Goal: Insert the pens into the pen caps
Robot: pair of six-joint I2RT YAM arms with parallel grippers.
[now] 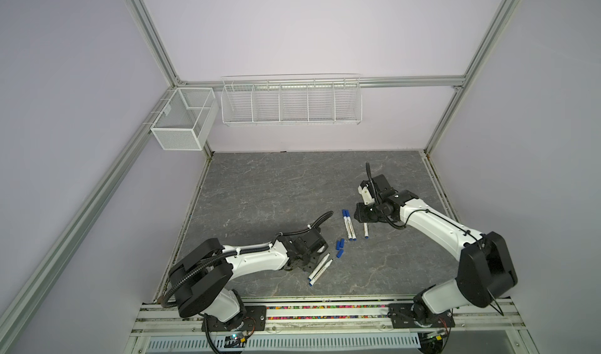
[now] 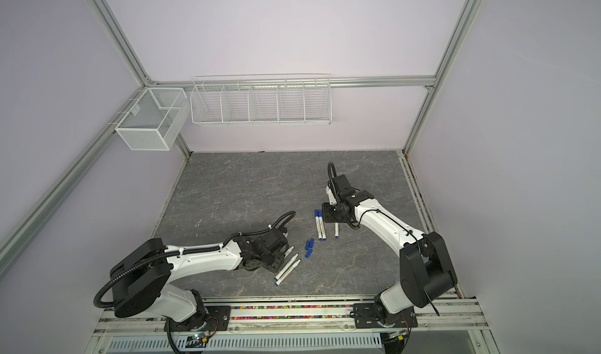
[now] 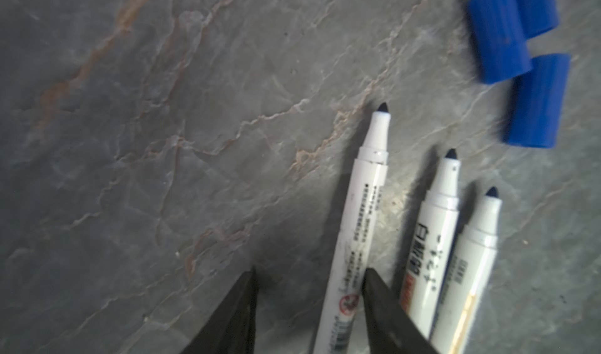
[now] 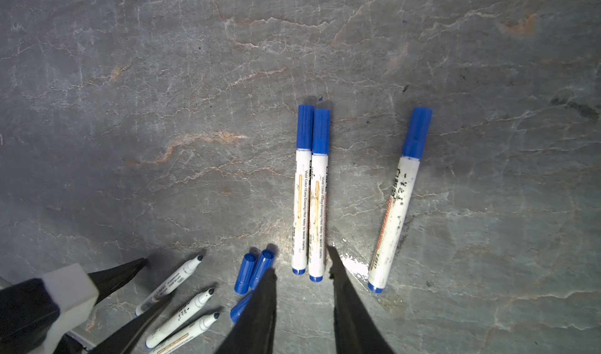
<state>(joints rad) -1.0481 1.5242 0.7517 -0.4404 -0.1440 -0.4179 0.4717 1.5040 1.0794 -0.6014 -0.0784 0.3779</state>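
Observation:
Three uncapped pens lie side by side near the table's front. My left gripper (image 3: 309,272) is open and low over the table, astride the outermost pen (image 3: 361,222). One finger touches that pen's barrel and a gap remains at the other. The other two pens (image 3: 432,238) (image 3: 471,264) lie just outside the jaws. Three loose blue pen caps (image 3: 497,33) (image 1: 340,245) lie beyond the tips. Two capped pens (image 4: 309,206) lie together and a third (image 4: 396,206) lies apart. My right gripper (image 4: 300,261) is open and holds nothing, hovering over the capped pens' blue end plugs.
A long white wire basket (image 1: 291,102) hangs on the back wall and a mesh basket (image 1: 182,121) on the left wall. The grey stone-pattern table (image 1: 276,189) is bare toward the back. The arms' base rail (image 1: 325,313) runs along the front edge.

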